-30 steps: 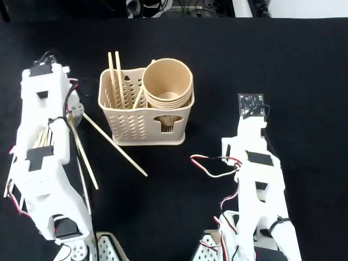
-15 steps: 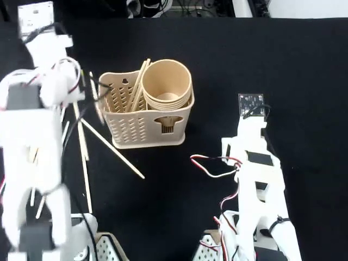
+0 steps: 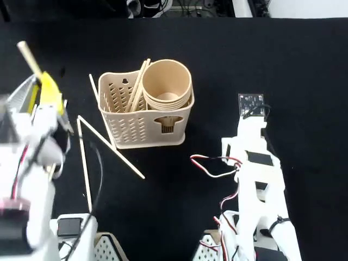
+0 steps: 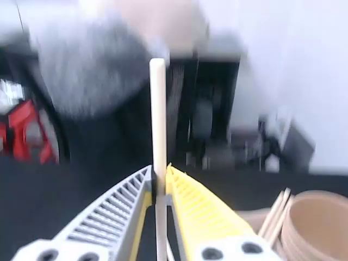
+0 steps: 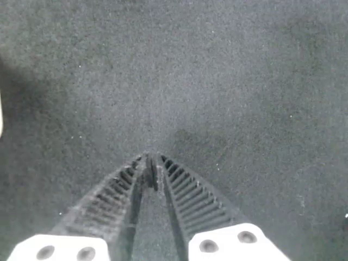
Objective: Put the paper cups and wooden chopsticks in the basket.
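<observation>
Paper cups (image 3: 167, 81): nested in a single upright stack, seated in the right-hand part of the basket (image 3: 142, 129), top rim above the basket wall. Basket position: on the desk (image 3: 283, 60), left of centre in the high view, cut-out handle facing the arms.

Basket chopsticks (image 3: 137, 84): a few, standing tilted in the left-hand part of the basket, upper ends leaning toward the cup stack and clear of the rim.

Held chopstick (image 4: 157, 114): clamped in the left end effector (image 4: 158, 182), projecting straight out past the fingertips. Jaws narrow, one yellow and one grey, closed on the stick from both sides. Location in the high view: raised off the desk, left of the basket and apart from it, stick tip aimed away from the arm base.

Loose chopsticks: three in plain view, left of the basket, and others partly hidden under the left arm.
- First loose chopstick (image 3: 111, 147): diagonal, from a point left of the basket to a point in front of it, passing just beside the front-left corner.
- Second loose chopstick (image 3: 85, 168): running back toward the left arm base, far end meeting the far end of the first in a narrow V.
- Third loose chopstick (image 3: 100, 109): alongside the basket's left wall; leaning on it or lying just beside it, cannot tell which.

Right end effector (image 5: 151, 166): jaws pressed together, nothing between them, just above bare black desk. Right arm (image 3: 255, 174): stretched forward, right of the basket and well apart from it, with red and white wires (image 3: 209, 163) looping out on the side toward the basket.
</observation>
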